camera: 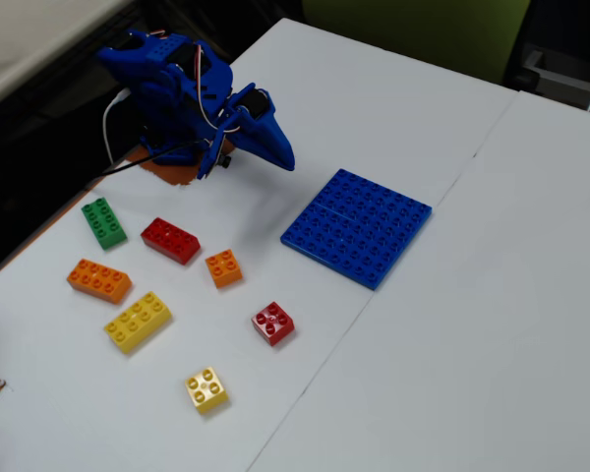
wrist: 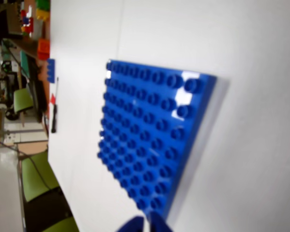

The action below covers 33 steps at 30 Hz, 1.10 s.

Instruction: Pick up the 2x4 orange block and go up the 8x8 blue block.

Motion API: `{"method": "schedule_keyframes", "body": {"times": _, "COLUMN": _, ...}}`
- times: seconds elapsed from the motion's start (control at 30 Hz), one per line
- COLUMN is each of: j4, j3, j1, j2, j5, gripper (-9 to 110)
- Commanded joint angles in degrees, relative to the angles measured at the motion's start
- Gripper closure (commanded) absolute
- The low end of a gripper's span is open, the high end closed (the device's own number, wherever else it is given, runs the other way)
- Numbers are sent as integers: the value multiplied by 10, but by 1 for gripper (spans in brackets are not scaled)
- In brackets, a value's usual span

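Note:
The 2x4 orange block (camera: 98, 280) lies on the white table at the left in the fixed view, well away from my gripper; the wrist view does not show it. The 8x8 blue block (camera: 357, 226) lies flat near the table's middle and fills the centre of the wrist view (wrist: 154, 140). My blue gripper (camera: 281, 157) hangs above the table to the upper left of the baseplate, with the arm folded back. Its fingertips (wrist: 135, 225) show at the bottom edge of the wrist view, pressed together with nothing between them.
Around the orange block lie a green brick (camera: 103, 221), a red brick (camera: 170, 240), a small square orange brick (camera: 223, 267), a yellow eight-stud brick (camera: 138, 321), a small red brick (camera: 273, 323) and a small yellow brick (camera: 206, 389). A dark tool (wrist: 54, 111) lies near the table's edge.

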Motion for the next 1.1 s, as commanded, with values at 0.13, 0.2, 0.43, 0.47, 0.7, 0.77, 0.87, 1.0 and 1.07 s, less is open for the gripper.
{"method": "schedule_keyframes", "body": {"times": 0.13, "j4": 2, "j3": 23, "j1": -4, "j2": 23, "j5": -4, "gripper": 101}}
{"method": "schedule_keyframes", "body": {"times": 0.2, "j4": 2, "j3": 23, "j1": -4, "j2": 23, "j5": -4, "gripper": 101}}
{"method": "schedule_keyframes", "body": {"times": 0.43, "j4": 2, "j3": 23, "j1": -4, "j2": 23, "j5": -4, "gripper": 101}}
{"method": "schedule_keyframes", "body": {"times": 0.47, "j4": 2, "j3": 23, "j1": -4, "j2": 23, "j5": -4, "gripper": 101}}
{"method": "schedule_keyframes", "body": {"times": 0.7, "j4": 25, "j3": 23, "j1": -92, "j2": 25, "j5": -121, "gripper": 101}}
{"method": "schedule_keyframes", "body": {"times": 0.77, "j4": 30, "j3": 23, "j1": -101, "j2": 25, "j5": -135, "gripper": 101}}
{"method": "schedule_keyframes", "body": {"times": 0.87, "j4": 31, "j3": 23, "j1": -101, "j2": 25, "j5": -135, "gripper": 101}}
{"method": "schedule_keyframes", "body": {"times": 1.0, "j4": 33, "j3": 16, "j1": -79, "j2": 7, "j5": -135, "gripper": 101}}
{"method": "schedule_keyframes", "body": {"times": 1.07, "j4": 33, "j3": -2, "j1": -57, "j2": -18, "j5": -135, "gripper": 101}}
